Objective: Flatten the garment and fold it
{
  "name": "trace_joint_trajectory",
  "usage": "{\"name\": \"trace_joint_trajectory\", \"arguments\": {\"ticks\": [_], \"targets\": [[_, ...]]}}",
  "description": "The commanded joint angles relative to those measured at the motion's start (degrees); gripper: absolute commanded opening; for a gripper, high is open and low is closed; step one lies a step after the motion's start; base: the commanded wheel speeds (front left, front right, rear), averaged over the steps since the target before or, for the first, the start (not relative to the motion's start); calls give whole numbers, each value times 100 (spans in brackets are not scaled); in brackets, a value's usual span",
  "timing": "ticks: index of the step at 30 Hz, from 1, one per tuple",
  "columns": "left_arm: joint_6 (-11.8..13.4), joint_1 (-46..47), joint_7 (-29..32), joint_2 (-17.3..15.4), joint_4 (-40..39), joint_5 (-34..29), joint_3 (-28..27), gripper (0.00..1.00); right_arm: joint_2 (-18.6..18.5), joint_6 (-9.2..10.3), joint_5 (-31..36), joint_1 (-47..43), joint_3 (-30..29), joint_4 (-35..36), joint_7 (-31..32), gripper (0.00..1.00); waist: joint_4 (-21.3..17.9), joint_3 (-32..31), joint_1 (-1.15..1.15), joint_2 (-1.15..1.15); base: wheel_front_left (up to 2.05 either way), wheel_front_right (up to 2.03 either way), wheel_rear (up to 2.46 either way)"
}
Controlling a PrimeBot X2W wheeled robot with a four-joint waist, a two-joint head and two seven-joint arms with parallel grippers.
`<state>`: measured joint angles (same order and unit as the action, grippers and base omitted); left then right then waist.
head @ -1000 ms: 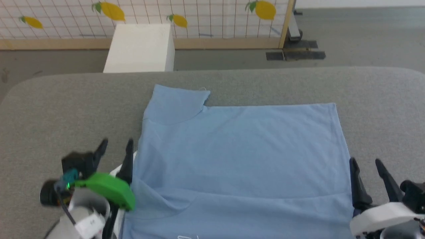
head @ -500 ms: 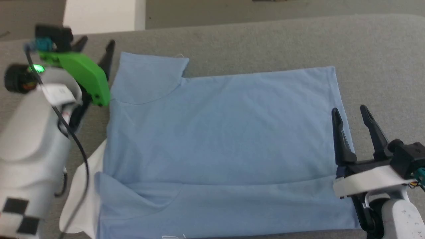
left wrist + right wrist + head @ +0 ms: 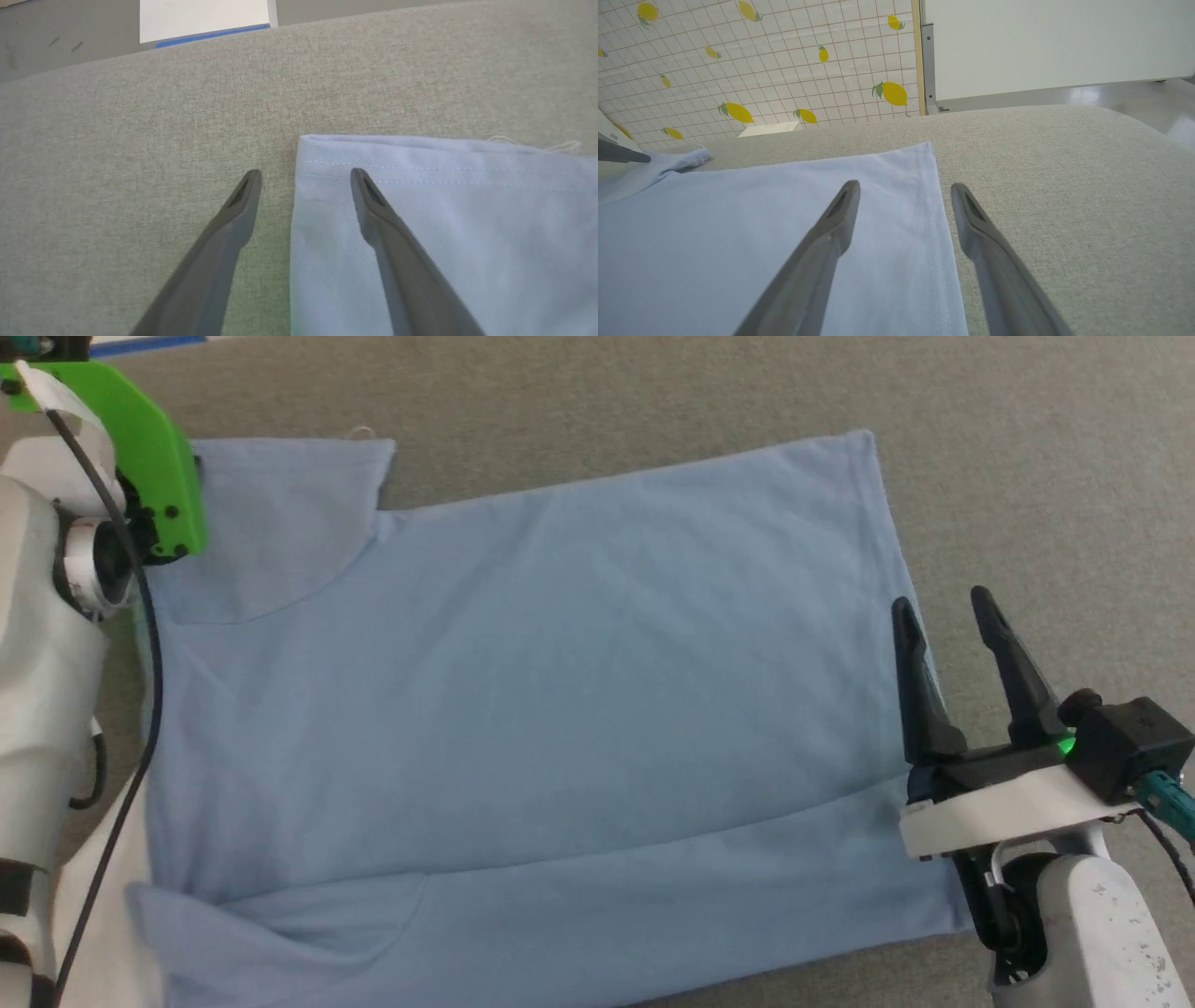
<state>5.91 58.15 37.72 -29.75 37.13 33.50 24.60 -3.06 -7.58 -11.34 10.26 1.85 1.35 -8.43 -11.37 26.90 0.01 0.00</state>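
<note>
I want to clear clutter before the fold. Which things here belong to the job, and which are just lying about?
Job: T-shirt, left gripper, right gripper, both open.
Lying about: white cloth, white box, lemon-print screen.

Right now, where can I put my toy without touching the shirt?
The grey fabric beyond the far edge of the T-shirt is bare; so is the patch right of its hem, past the right gripper. The left is crowded: the left gripper and a white cloth are at the shirt's edge.
</note>
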Motion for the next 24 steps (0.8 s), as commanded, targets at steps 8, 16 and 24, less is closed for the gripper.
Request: {"name": "trace_joint_trajectory", "arguments": {"ticks": [8, 16, 24], "targets": [[213, -236, 552, -251, -214, 220, -107, 26, 17, 9, -301, 206, 98, -291, -177, 100, -394, 374, -1, 0, 0, 0, 0], [187, -442, 328, -308, -571, 246, -114, 0, -4, 9, -40, 831, 126, -487, 15, 100, -310, 253, -1, 0, 0, 0, 0], [93, -368, 121, -220, -747, 248, -61, 0, -128, 9, 185, 2581, -8, -1421, 1934, 100, -120, 304, -1, 0, 0, 0, 0]]}}
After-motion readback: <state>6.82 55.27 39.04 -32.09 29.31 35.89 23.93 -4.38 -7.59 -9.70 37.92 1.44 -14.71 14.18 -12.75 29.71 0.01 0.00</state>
